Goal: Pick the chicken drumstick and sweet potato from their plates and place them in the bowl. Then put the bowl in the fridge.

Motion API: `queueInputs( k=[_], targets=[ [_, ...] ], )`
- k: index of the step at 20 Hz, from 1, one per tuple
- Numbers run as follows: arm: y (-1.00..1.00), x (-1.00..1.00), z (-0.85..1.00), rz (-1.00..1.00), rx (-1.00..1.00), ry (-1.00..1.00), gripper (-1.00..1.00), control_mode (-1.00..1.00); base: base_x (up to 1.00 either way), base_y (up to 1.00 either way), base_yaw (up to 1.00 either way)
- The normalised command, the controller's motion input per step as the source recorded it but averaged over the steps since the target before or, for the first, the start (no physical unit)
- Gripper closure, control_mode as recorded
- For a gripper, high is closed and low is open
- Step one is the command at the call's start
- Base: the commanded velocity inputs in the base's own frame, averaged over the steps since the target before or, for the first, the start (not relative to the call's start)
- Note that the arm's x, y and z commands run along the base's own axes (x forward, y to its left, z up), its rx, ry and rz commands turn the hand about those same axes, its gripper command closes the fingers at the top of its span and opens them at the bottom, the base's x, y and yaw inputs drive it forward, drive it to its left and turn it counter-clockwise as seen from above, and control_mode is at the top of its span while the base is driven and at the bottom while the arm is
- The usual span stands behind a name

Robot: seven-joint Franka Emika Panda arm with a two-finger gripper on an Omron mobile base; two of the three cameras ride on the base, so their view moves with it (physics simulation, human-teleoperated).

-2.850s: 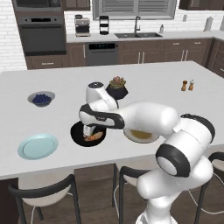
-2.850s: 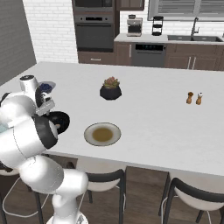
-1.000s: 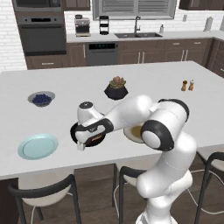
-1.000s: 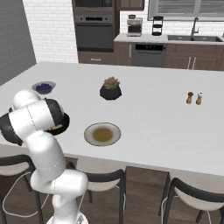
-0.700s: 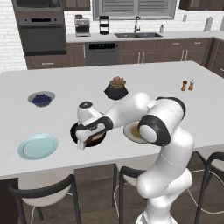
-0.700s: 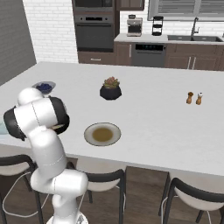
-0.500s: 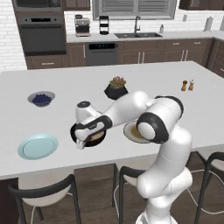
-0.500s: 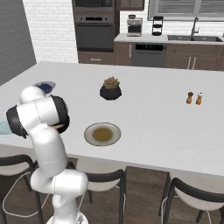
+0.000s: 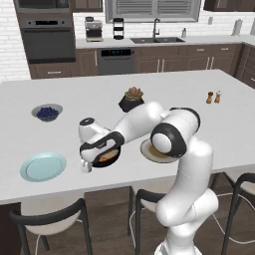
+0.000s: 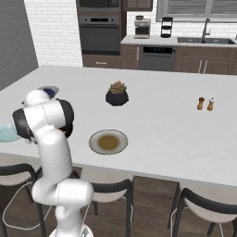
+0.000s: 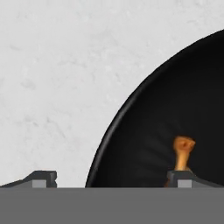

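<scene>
A simulated kitchen with a long white island counter (image 9: 149,94) running across the middle of the left base view, dark wood cabinets, a built-in oven (image 9: 47,42) at upper left and a sink with a tap (image 9: 157,36) below a window at top centre. The white arm reaches from lower right toward centre left, where its gripper (image 9: 87,167) hangs low over the near rim of the black bowl (image 9: 107,157); orange-brown food shows inside the bowl. In the hand view the two finger tips stand far apart at the bottom edge, one over bare white counter and one over the bowl, so the jaws are wide open and hold nothing. Between them curves the bowl's glossy rim, and the chicken drumstick (image 11: 183,153) lies inside at lower right (its end points upward in that frame). The light blue plate (image 9: 43,166) sits bare at left, the beige plate (image 10: 108,141) just right of the bowl. A small grey bowl of blueberries (image 9: 47,112), a black succulent pot (image 9: 131,102) and two shakers (image 9: 213,96) stand farther back.
</scene>
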Motion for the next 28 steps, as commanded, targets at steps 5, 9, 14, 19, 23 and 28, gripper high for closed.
queueInputs(
  k=[5,9,14,19,23,28],
  targets=[
    [0.00,0.08,-0.18,0.00,-0.02,0.02,1.00,-1.00,0.00,0.00,0.00],
    [-0.10,0.08,-0.30,0.00,0.00,0.03,1.00,-1.00,0.00,0.00,0.00],
    [-0.23,0.07,-0.25,0.00,0.00,0.02,1.00,-1.00,0.00,0.00,0.00],
    [-0.54,0.02,0.10,0.05,0.00,0.00,1.00,-1.00,0.00,0.00,0.00],
    [-0.66,-0.67,0.71,0.08,0.02,0.00,1.00,-1.00,0.00,0.00,0.00],
    [-0.78,-0.99,0.98,0.13,0.06,0.00,1.00,-1.00,0.00,0.00,0.00]
  ],
)
